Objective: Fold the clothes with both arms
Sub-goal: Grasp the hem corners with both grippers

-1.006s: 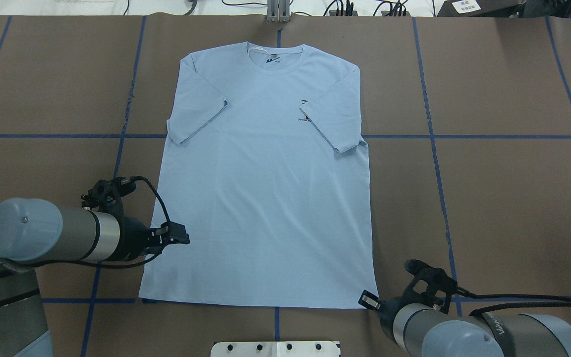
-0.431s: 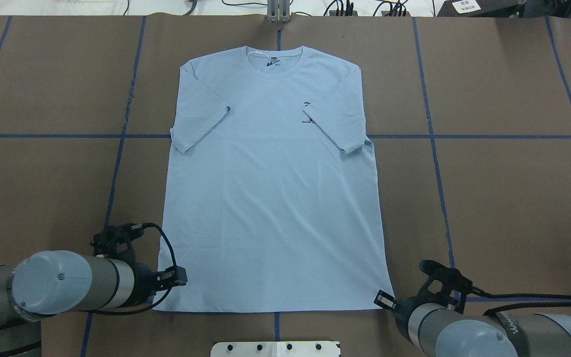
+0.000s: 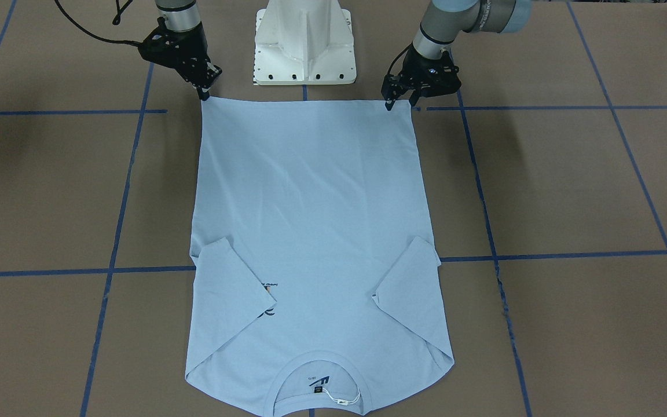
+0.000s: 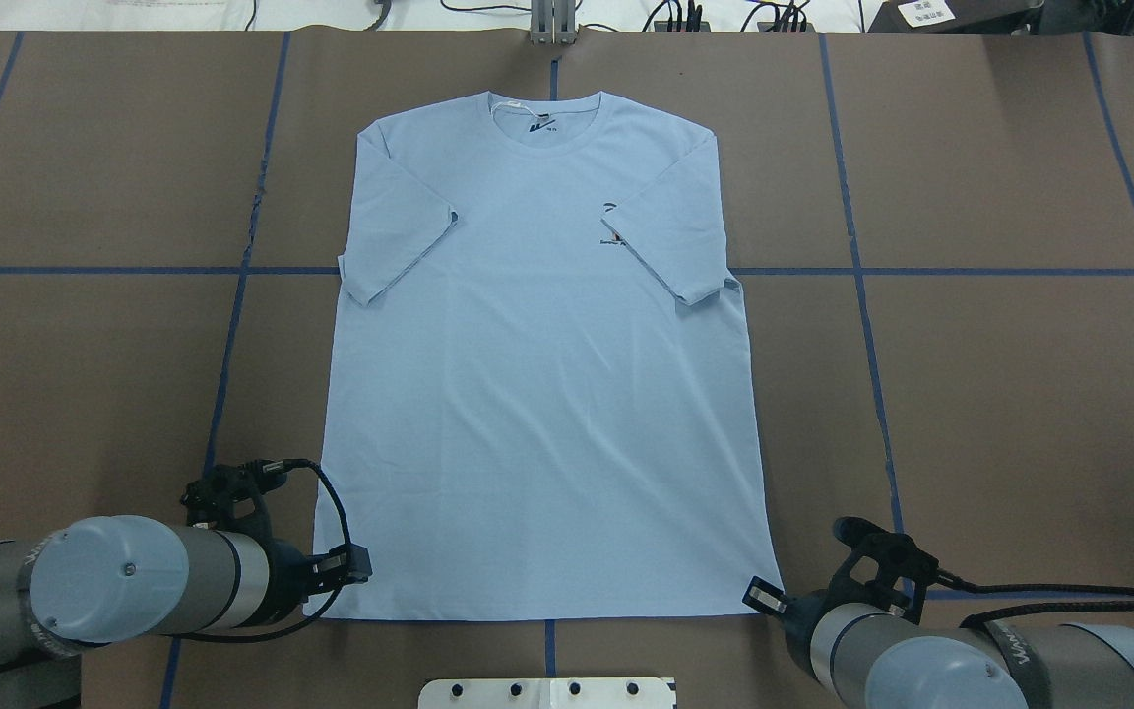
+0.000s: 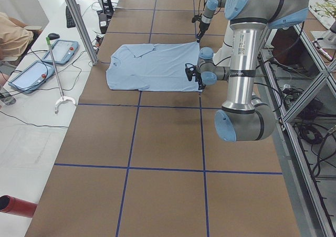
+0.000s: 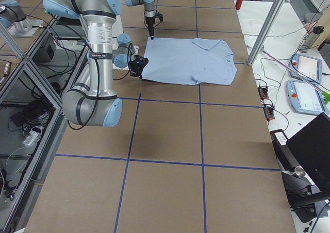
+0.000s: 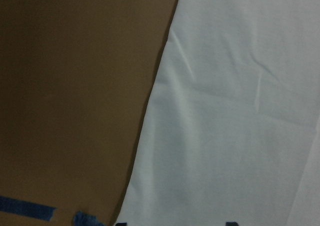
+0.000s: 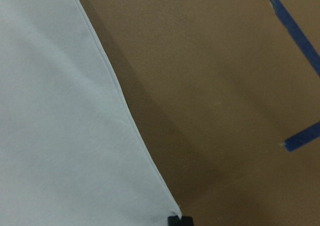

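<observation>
Brown paper-covered table point(image 4: 1020, 394) w/ a blue tape grid point(image 4: 1020, 271), the robot's white base point(image 3: 304, 40) at one edge. T-shirt point(image 4: 537, 394) lies flat, front up. Its hem point(image 4: 537, 617) sits just beyond the base and its collar point(image 4: 547, 113) at the end far from the base. Both sleeves point(image 4: 400, 231) are folded in over the chest, one half covering the print point(image 4: 609, 225).

Left gripper point(image 4: 358, 568) is down at the hem corner on the base's left side. Its wrist cam shows two dark tips set wide apart w/ cloth between them, so it looks spread, not gripping yet. Right gripper point(image 4: 762, 596) sits at the other hem corner, on the base's right. Its tips look drawn together right on the corner point, so I'd say it's pinching the cloth.

Step in hand, I reckon: get both hem corners, then carry the hem away from the base up to the collar. To do it well, the left should close on both layers, not just the top one. Lift both corners at the same height & pace, keep the hem taut btw them, and clear the sleeves so they don't flip open.
</observation>
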Action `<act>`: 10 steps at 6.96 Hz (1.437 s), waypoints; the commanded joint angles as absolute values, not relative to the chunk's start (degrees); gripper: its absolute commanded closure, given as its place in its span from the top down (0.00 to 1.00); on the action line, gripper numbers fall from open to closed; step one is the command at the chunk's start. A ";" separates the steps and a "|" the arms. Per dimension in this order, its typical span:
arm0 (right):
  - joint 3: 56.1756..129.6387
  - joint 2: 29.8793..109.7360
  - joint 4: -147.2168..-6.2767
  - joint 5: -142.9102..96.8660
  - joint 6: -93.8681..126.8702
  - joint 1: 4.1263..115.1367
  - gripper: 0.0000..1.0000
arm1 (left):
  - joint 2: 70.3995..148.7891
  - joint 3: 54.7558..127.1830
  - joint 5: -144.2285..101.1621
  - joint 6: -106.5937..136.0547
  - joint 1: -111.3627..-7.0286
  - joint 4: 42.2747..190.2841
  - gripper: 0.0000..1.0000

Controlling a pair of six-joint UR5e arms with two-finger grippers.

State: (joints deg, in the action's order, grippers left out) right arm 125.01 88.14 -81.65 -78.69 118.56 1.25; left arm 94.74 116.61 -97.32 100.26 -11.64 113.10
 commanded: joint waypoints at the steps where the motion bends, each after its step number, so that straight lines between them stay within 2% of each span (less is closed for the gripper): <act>1: 124.98 87.98 -81.65 -78.66 118.56 1.23 0.00 | 94.40 116.54 -97.38 100.37 -10.37 111.01 0.71; 2: 124.98 87.98 -81.65 -78.66 118.56 1.23 0.00 | 94.39 116.46 -97.47 100.37 -10.11 110.92 0.66; 4: 124.98 87.98 -81.65 -78.58 118.65 1.23 0.00 | 94.31 116.46 -97.73 101.86 -10.02 110.83 0.49; 5: 124.98 87.98 -81.65 -78.57 118.65 1.23 0.00 | 92.83 116.72 -97.82 101.87 -9.93 110.83 0.48; 6: 125.07 87.98 -81.65 -78.40 118.65 1.23 0.00 | 92.73 116.63 -97.82 101.87 -9.93 110.83 0.39; 7: 125.07 87.98 -81.65 -78.40 118.65 1.23 0.00 | 92.72 116.63 -97.91 101.87 -9.93 110.83 0.14; 8: 125.16 87.89 -81.56 -78.31 118.74 1.23 0.00 | 92.90 116.80 -98.08 101.87 -9.84 110.83 0.00; 10: 125.07 87.98 -81.56 -78.31 118.74 1.23 0.00 | 93.34 117.07 -99.31 101.95 -9.84 110.92 0.00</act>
